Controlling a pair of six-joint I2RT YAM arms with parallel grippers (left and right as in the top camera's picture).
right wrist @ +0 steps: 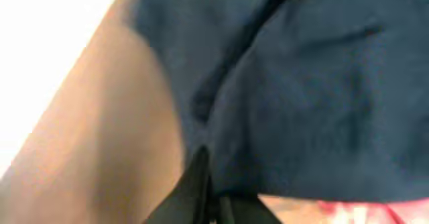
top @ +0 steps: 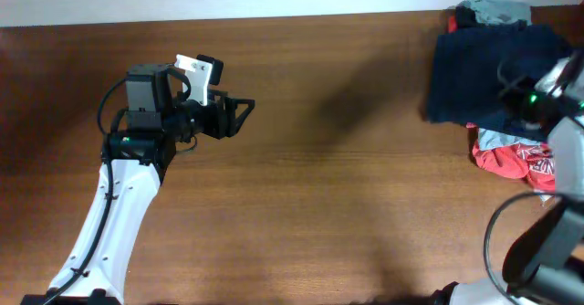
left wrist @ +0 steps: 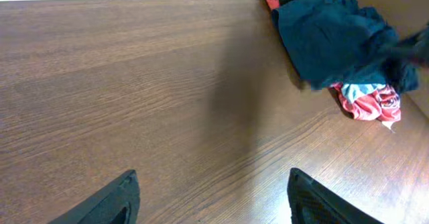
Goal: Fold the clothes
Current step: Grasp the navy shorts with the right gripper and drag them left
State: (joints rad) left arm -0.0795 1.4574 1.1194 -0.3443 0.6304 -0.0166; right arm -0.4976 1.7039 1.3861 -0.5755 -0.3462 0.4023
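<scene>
Navy garment (top: pixel 474 72) crumpled atop red one (top: pixel 516 162), table's right edge.

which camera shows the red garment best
Left wrist: the red garment lies in plain sight, poking out under the navy garment. Overhead shows it too, but the right arm crosses its edge. Right wrist catches only a blurred red strip.

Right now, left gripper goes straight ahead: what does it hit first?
Nothing close: the left gripper faces bare table. Further along, probably the near edge of the dark blue garment; the gripper is well above the table, slanting down.
</scene>
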